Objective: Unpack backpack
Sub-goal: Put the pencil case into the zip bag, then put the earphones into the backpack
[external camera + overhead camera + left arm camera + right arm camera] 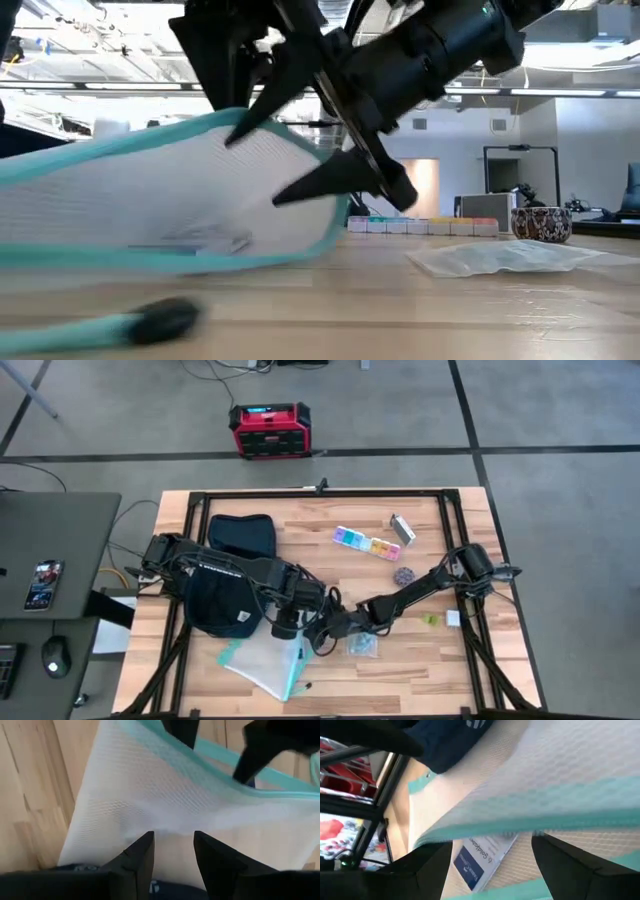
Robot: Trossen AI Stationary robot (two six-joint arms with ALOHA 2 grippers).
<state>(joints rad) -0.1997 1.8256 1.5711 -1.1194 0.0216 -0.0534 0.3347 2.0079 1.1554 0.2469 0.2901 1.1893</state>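
The dark navy backpack [225, 590] lies on the table's left part, its flap [243, 535] open toward the far edge. A white mesh pouch with teal trim [265, 665] stretches from the backpack's near right corner toward the near edge, with a blue-and-white card [477, 855] inside. My left gripper [288, 622] [172, 855] is at the pouch's far end, its fingers apart. My right gripper [325, 635] [262, 165] stands wide open, one finger on each side of the pouch's teal rim [530, 822]. My left gripper has the pouch's end nearest the backpack [172, 837] between its two fingers, which reach along the pouch toward the near edge. In the low view that end is raised off the table while the rest slopes down to it [120, 265]. How many layers, I cannot tell. My right gripper has its fingers astride the teal rim [250, 115], slanting in from the table's right; I cannot tell whether either fingertip touches the rim.
A pastel pill organiser [365, 543], a small grey box [402, 528] and a patterned bowl [404, 574] sit at the far right. A clear plastic bag [363, 644] lies beside the right gripper. The pouch's teal zip pull lies at the near edge.
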